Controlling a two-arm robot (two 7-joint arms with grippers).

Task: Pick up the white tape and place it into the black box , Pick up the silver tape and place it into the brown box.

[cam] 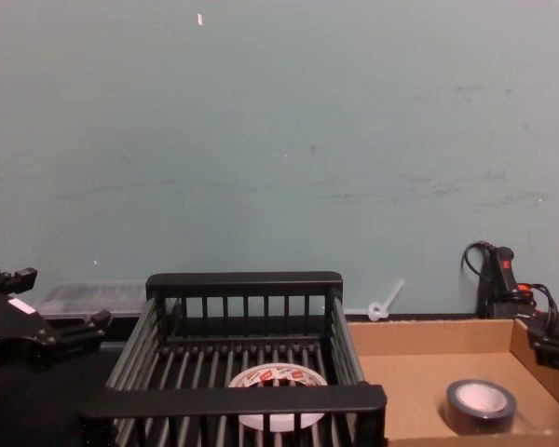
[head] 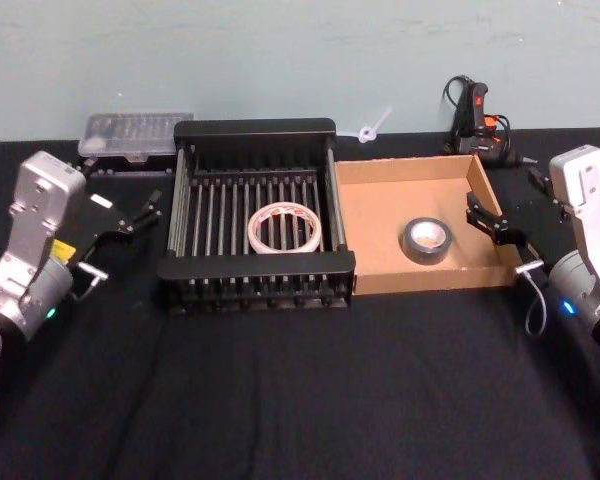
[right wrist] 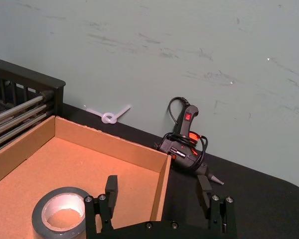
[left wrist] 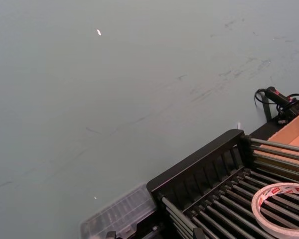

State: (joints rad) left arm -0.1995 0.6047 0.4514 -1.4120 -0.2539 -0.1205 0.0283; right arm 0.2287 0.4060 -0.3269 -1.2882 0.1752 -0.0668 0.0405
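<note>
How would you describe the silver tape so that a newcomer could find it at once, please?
Find the shallow brown box right of the black box. The silver tape lies flat inside: a thick grey roll, unlike the thinner white tape lying in the crate.

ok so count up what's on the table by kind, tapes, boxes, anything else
Tape rolls: 2, white tape, silver tape
Boxes: 2, black box, brown box
Glue guns: 1
Clear plastic cases: 1
White clips: 1
Total: 7
</note>
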